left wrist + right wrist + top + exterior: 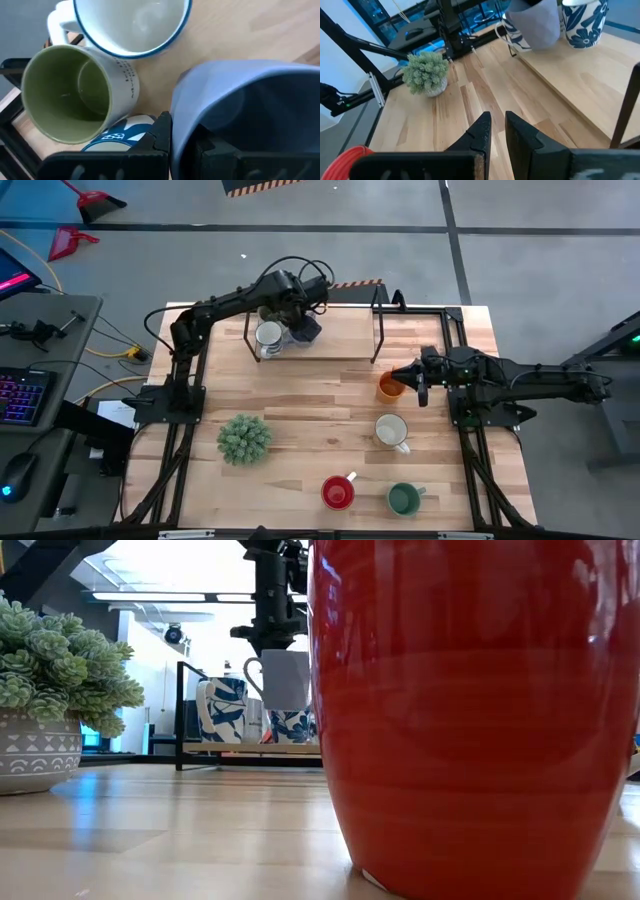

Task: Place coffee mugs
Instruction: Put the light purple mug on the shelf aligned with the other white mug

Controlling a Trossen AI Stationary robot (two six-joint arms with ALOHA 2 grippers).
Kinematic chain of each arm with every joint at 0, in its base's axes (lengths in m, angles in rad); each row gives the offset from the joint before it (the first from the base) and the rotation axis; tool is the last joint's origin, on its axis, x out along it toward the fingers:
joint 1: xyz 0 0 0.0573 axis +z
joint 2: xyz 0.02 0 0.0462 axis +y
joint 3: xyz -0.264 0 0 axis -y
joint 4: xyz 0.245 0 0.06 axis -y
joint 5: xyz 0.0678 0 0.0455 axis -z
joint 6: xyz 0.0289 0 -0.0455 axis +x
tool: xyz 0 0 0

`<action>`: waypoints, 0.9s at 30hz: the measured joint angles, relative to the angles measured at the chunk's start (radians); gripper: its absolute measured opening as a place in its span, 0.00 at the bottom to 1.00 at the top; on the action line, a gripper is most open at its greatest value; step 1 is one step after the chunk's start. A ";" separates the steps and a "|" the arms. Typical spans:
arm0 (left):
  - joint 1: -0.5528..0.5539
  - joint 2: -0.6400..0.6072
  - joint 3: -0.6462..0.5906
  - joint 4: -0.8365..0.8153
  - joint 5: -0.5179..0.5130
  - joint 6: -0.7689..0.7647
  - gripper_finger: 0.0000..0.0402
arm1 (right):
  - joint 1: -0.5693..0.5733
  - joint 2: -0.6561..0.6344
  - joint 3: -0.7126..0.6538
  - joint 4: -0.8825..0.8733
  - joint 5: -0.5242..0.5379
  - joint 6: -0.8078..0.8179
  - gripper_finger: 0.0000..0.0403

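The left tool [300, 320] pinches the wall of a pale white mug [285, 678] and holds it clear above the raised wooden shelf [345, 340] at the desk's far side. The right tool [420, 388], fingers nearly pressed together on nothing, hangs well above the table, over the orange mug's rim as seen from above. The left wrist view shows an olive-green-lined mug [70, 95] and a blue-rimmed white mug [132, 22] below. The low view shows 2 blue-patterned mugs [222, 710] there.

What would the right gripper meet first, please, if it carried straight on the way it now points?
Probably bare table: the right gripper looks clear ahead along the boards. The potted plant and the raised shelf sit off to either side, though depth is hard to judge.
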 joint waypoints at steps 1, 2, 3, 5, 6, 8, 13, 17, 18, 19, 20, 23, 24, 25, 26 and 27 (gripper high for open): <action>0.000 0.000 0.000 0.000 0.001 -0.002 0.01 | 0.000 0.000 0.000 0.011 0.000 0.000 0.09; -0.001 0.000 0.000 0.001 0.002 0.002 0.01 | 0.000 0.000 0.000 0.021 0.000 -0.002 0.09; -0.004 0.000 0.000 0.001 0.003 0.025 0.01 | 0.000 0.000 0.000 0.029 0.000 -0.005 0.09; -0.012 0.000 0.000 0.001 0.002 0.053 0.01 | 0.000 0.000 0.000 0.037 0.000 -0.007 0.09; -0.017 0.000 0.000 0.002 -0.001 0.057 0.01 | 0.000 0.000 0.000 0.039 0.000 -0.007 0.09; -0.023 0.000 0.000 0.002 -0.020 0.059 0.01 | 0.000 0.000 0.000 0.041 0.000 -0.007 0.09; -0.027 0.001 0.000 -0.010 -0.025 0.060 0.01 | 0.000 0.000 0.000 0.042 0.000 0.000 0.09; -0.029 0.025 0.000 -0.009 -0.017 0.013 0.01 | 0.000 0.000 0.000 0.058 0.000 0.000 0.09; -0.029 0.033 0.000 -0.013 -0.007 0.014 0.01 | 0.000 0.000 0.000 0.063 0.000 0.000 0.09; -0.031 0.039 0.000 -0.014 -0.002 0.017 0.01 | 0.000 0.000 0.000 0.065 0.000 0.000 0.09; -0.034 0.047 0.000 -0.015 -0.004 0.024 0.01 | 0.000 0.000 0.000 0.067 0.000 0.000 0.09; -0.038 0.072 -0.001 -0.022 -0.007 0.033 0.01 | 0.000 0.000 0.000 0.068 -0.002 0.001 0.09; -0.038 0.074 -0.001 -0.019 -0.004 0.033 0.01 | 0.000 0.000 0.000 0.069 -0.006 0.001 0.09; -0.038 0.073 -0.001 -0.016 -0.005 0.033 0.01 | 0.000 0.000 0.000 0.069 -0.009 0.005 0.09; -0.038 0.073 0.000 -0.013 -0.009 0.034 0.01 | 0.000 0.000 0.000 0.069 -0.010 0.010 0.09; -0.038 0.075 0.001 -0.009 -0.012 0.033 0.01 | 0.000 0.000 0.000 0.070 -0.010 0.011 0.09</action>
